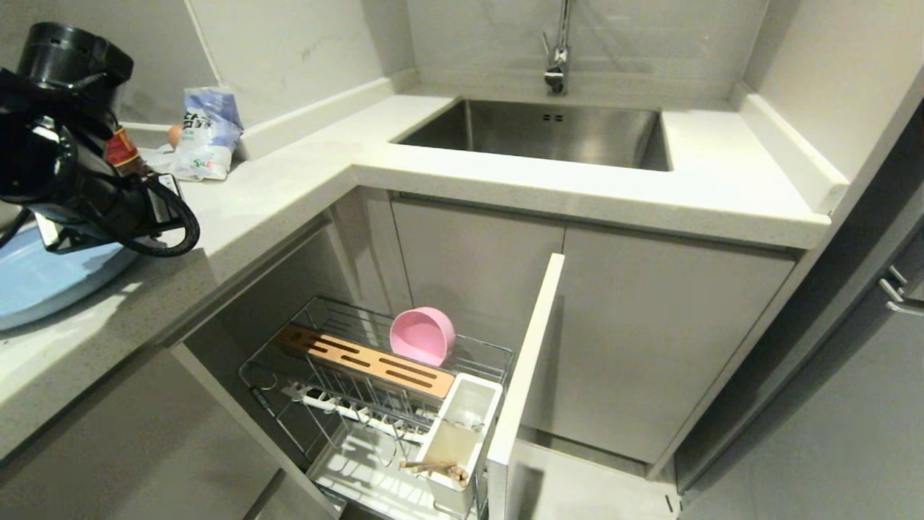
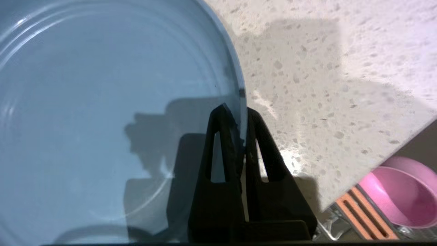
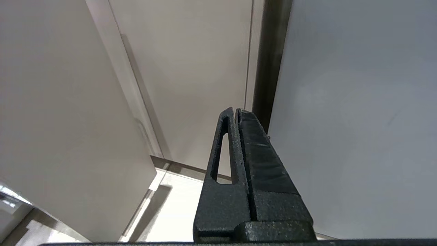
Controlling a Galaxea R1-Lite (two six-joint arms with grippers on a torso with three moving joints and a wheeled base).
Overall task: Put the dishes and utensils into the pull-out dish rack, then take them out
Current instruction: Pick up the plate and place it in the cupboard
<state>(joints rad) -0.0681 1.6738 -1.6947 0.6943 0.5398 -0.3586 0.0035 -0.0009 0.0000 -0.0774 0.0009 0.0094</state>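
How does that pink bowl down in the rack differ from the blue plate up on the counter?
The pink bowl is small, round and deep; the light-blue plate is wider and shallow. The bowl stands tipped on its edge in the pull-out dish rack, while the plate lies on the countertop. Nothing touches the bowl; the left gripper is shut on the plate's rim. Both are plain, single-coloured dishes and look empty.

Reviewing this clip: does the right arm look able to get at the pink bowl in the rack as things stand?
Probably not as it is. The right claw is shut and parked low beside cabinet panels, outside the head view. The pink bowl stands on edge behind the wooden bar, with the rack's front panel on that side.
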